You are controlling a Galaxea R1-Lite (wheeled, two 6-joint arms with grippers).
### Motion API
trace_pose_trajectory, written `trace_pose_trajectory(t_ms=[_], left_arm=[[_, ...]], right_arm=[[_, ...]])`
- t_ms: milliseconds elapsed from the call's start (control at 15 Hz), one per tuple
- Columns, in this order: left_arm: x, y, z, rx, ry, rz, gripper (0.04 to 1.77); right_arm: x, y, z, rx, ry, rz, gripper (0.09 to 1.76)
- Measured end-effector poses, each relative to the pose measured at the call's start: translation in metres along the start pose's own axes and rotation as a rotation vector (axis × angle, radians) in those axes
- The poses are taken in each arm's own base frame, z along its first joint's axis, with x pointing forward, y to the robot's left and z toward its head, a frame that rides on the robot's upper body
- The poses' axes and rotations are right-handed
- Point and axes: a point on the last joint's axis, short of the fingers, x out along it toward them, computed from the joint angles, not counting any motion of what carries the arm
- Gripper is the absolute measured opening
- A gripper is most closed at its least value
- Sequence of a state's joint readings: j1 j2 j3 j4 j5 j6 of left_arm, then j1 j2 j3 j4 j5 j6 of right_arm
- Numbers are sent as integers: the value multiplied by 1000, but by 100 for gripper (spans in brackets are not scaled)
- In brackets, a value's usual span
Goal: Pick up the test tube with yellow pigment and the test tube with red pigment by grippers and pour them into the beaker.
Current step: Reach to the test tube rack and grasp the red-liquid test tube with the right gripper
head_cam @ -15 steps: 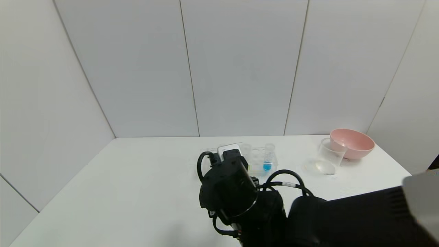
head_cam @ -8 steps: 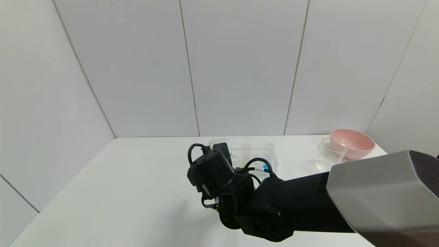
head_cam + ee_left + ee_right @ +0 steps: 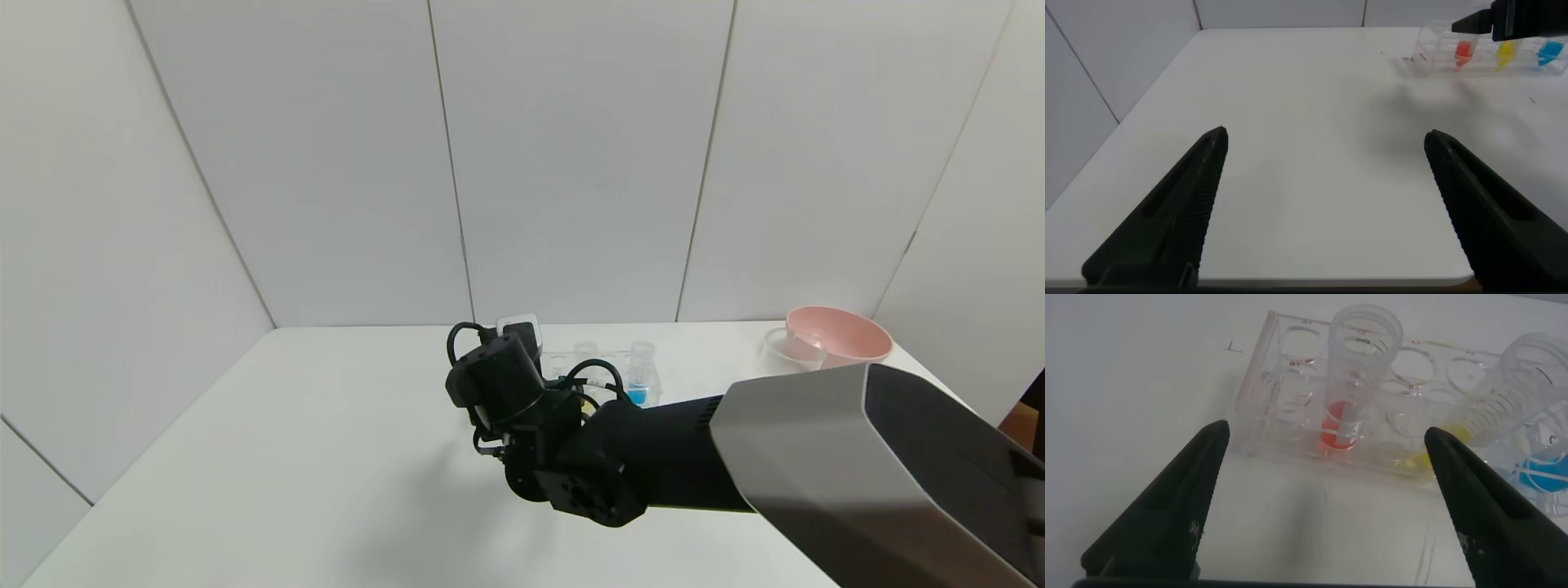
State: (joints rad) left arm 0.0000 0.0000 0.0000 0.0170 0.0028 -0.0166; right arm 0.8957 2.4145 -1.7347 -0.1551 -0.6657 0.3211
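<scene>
Red tube (image 3: pixel 1351 384) stands upright in the clear rack (image 3: pixel 1282 392), long axis vertical, mouth up, red liquid at its bottom. Three tubes occupy the rack: red, yellow tube (image 3: pixel 1503 400) and blue tube (image 3: pixel 1545 469). Beaker (image 3: pixel 785 351) stands beside the pink bowl (image 3: pixel 841 339) on the table (image 3: pixel 326 457). Right tool (image 3: pixel 1327 498) hangs before the rack, jaws wide, holding nothing. Left tool (image 3: pixel 1327 204) hangs over the table well apart from the rack, jaws wide.

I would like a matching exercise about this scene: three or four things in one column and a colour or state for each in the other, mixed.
1. left tube in the rack
2. middle tube
3. bowl
4. right gripper

a. pink
b. open, before the rack
c. yellow liquid
d. red liquid

Pairs: 1-d, 2-c, 3-a, 4-b
</scene>
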Motion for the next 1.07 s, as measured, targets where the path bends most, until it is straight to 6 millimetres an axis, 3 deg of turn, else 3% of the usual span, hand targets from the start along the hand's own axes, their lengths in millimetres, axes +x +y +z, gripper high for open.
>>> trace_pose_trajectory(t_ms=[600, 1067], left_arm=[[0, 0, 0, 0, 0, 0, 172], [0, 0, 0, 0, 0, 0, 172]], right_arm=[[29, -1, 0, 44, -63, -13, 171], [30, -1, 0, 35, -66, -15, 171]])
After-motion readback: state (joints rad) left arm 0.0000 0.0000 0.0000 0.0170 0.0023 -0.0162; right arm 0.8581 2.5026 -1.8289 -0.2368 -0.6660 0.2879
